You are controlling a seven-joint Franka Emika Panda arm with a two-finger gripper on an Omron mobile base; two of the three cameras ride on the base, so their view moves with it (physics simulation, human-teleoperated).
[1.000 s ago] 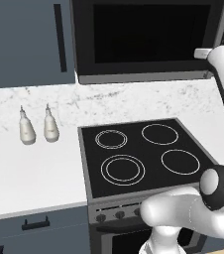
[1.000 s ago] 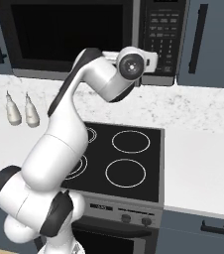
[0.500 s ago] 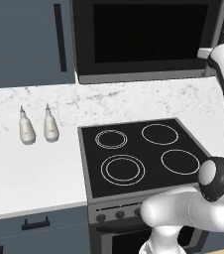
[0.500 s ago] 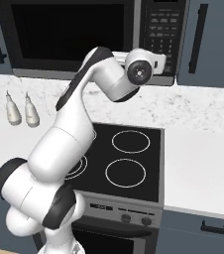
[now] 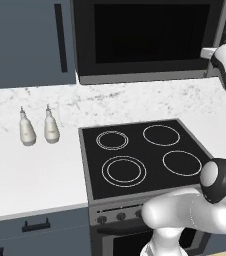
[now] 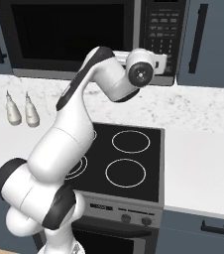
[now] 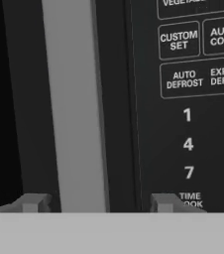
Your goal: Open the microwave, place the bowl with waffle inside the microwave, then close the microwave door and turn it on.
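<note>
Gripper (image 7: pixel 96 203) up close at the microwave (image 5: pixel 150 40) front, tips spread wide either side of the grey vertical door handle (image 7: pixel 74 104), not clamping it, nothing held. Microwave door (image 6: pixel 69 37) shut, keypad (image 7: pixel 188 99) just right of the handle. Microwave sits above the stovetop (image 5: pixel 145 155); two pale bottles (image 5: pixel 36 127) on the counter (image 5: pixel 30 175) near its back edge, left of the stovetop.

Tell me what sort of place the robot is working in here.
A home-style kitchen, rendered in simulation. A black four-ring stovetop is set into a white marble-look counter, a microwave with a button keypad hangs above it, and blue-grey cabinets flank it.
</note>
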